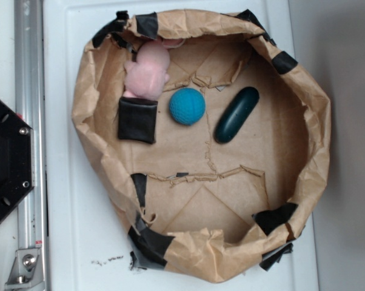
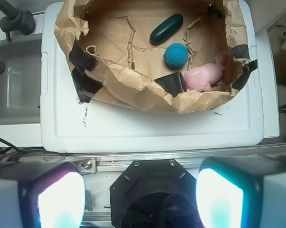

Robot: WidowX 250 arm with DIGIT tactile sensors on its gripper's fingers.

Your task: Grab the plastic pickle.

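A white plastic lid or tray (image 1: 79, 242) lies flat, and on it sits a rough nest of crumpled brown paper (image 1: 316, 109), its walls patched with strips of black tape (image 1: 147, 24). Four things lie on the paper floor inside.

The plastic pickle (image 1: 237, 114) is a glossy, very dark green capsule with rounded ends, lying on a slant on the bare paper. Nothing touches it. Just beside it is a round teal-blue ball (image 1: 187, 106), with a small gap between the two. Beyond the ball, against the nest's wall, slumps a pink plush toy (image 1: 148, 73), partly resting against a square black leather-like pouch.

In the wrist view, the gripper (image 2: 140, 197) is at the bottom of the frame, with its two fingers (image 2: 61, 199) showing as large blurred shapes (brightly lit, pale turquoise on their inner faces). They stand wide apart with nothing between them. The black base of the robot (image 2: 155, 190) shows in the gap between them.

From the fingers, the pickle (image 2: 166, 29) lies well ahead, across the near paper wall and toward the far side of the nest, slightly toward the right-hand finger. The ball (image 2: 176, 55) is nearer the fingers than the pickle, and the plush toy (image 2: 204, 77) nearer again, further to the right.
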